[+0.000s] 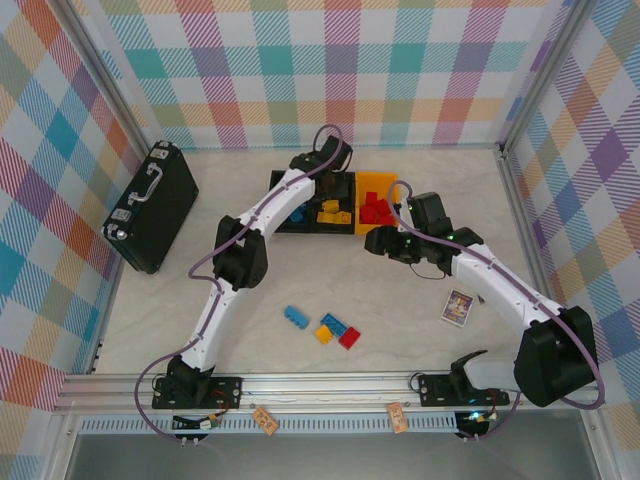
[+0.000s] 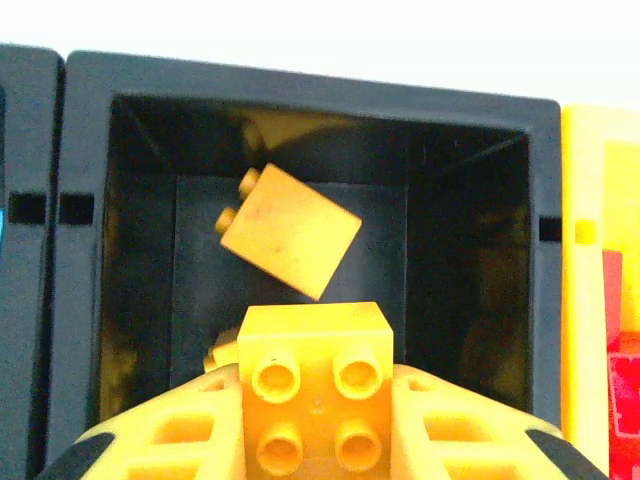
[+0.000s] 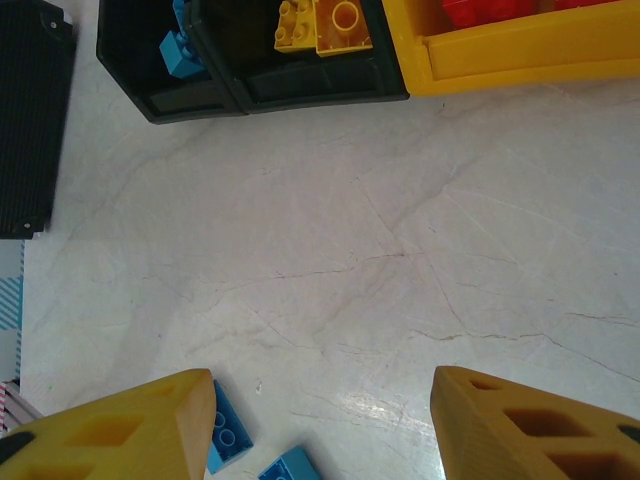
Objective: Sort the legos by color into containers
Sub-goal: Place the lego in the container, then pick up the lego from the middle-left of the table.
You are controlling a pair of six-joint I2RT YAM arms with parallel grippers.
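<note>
Your left gripper (image 2: 315, 405) is pinching a yellow brick (image 2: 315, 340), with one finger pressed on each side. A tight squeeze like that keeps the brick from slipping out too soon. Right under the gripper is the middle black bin (image 2: 300, 95). Other yellow bricks (image 2: 290, 240) already lie in it, one of them tipped on its corner. So I think this is the right home for the brick you hold. Just left of the gripper is the left black bin (image 2: 25, 260), and the right wrist view shows a blue brick (image 3: 180, 50) inside it. Just right of the gripper is the yellow bin (image 2: 585, 180), where the red bricks (image 2: 625, 380) go. Each color has its own box, so try not to drift sideways. I think the next move is to let go so the brick drops straight in.

Your right gripper (image 3: 320, 395) has its fingers (image 3: 150, 420) spread wide, with nothing between them. It hangs over the bare table (image 3: 400, 250), and the bins are just ahead of it. Two loose blue bricks (image 3: 228, 432) lie on the table, well below the fingers. The fingers are wide, I think, so they are ready to grab one. From above you can see a loose red brick (image 1: 350, 338) waiting too.
</note>
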